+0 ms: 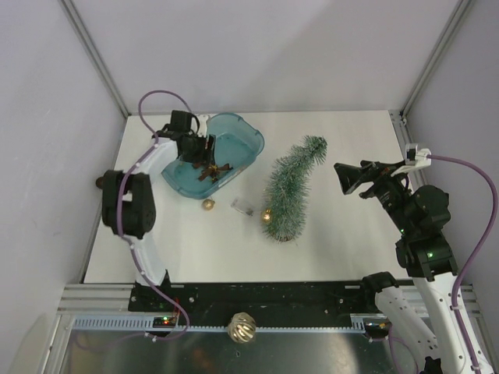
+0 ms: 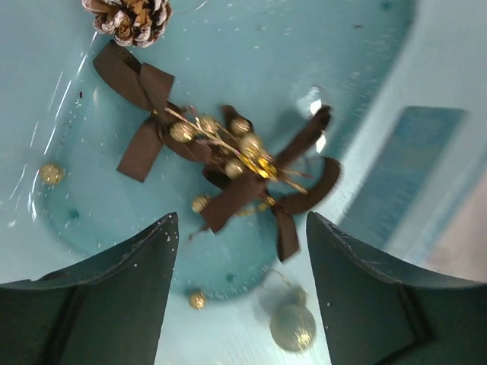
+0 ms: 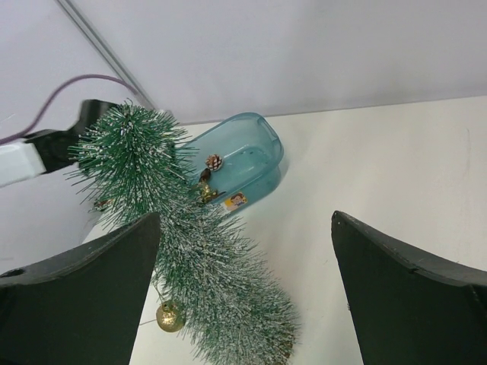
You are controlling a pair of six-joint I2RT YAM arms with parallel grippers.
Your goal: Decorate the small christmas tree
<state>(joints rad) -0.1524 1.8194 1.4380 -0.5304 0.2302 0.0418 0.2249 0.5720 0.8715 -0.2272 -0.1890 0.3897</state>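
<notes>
The small christmas tree [image 1: 290,195] lies on its side on the white table, tip toward the back. In the right wrist view the tree [image 3: 198,258] stretches above and to the right of the left finger. A gold bauble [image 1: 267,217] rests against its lower branches. My left gripper [image 1: 204,156] hangs open inside the teal tub [image 1: 234,144], over a brown ribbon ornament [image 2: 228,163] with gold beads, and holds nothing. A pine cone [image 2: 131,17] also lies in the tub. My right gripper [image 1: 347,178] stands wide open and empty, right of the tree.
Another gold bauble [image 1: 208,204] and a small clear piece [image 1: 243,206] lie on the table in front of the tub. A larger gold ball [image 1: 242,328] sits on the metal frame between the arm bases. White walls close in the table on three sides.
</notes>
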